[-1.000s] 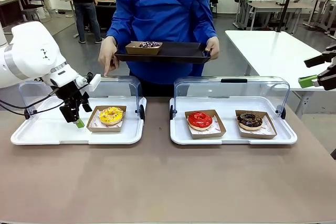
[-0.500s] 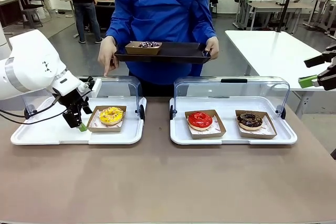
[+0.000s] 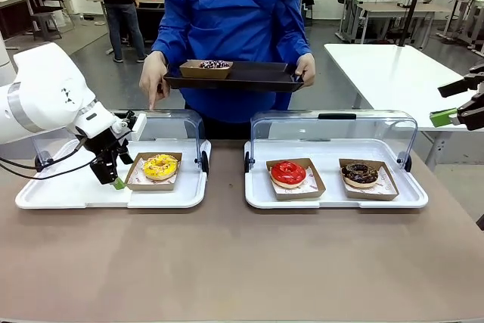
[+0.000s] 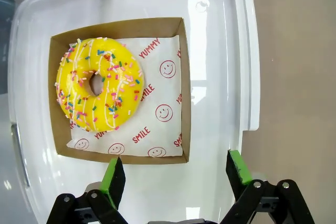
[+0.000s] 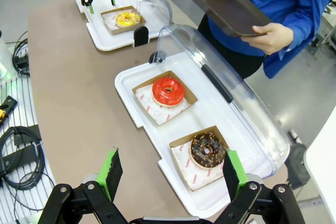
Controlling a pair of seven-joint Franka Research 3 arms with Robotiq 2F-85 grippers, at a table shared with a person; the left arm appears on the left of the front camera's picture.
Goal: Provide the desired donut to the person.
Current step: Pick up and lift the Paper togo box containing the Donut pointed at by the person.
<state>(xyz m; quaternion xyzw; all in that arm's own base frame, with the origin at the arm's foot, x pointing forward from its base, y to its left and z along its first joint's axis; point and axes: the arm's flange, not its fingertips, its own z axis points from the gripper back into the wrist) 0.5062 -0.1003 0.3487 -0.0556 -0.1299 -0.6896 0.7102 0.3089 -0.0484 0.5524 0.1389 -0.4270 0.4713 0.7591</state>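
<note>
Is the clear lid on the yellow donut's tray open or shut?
Open: the lid stands tipped back behind the uncovered yellow donut.

The person (image 3: 227,28) holding the dark tray (image 3: 257,77) is cut off above the shoulders. On that tray's left end, the boxed donut (image 3: 215,64) is topped with dark icing and sprinkles. Below-left of the tray, the left arm (image 3: 45,96) hides part of a clear lid (image 3: 178,122).

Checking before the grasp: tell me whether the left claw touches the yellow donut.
Apart. In the left wrist view the open left claw has its pads at the box edge, with paper between them and the yellow donut.
</note>
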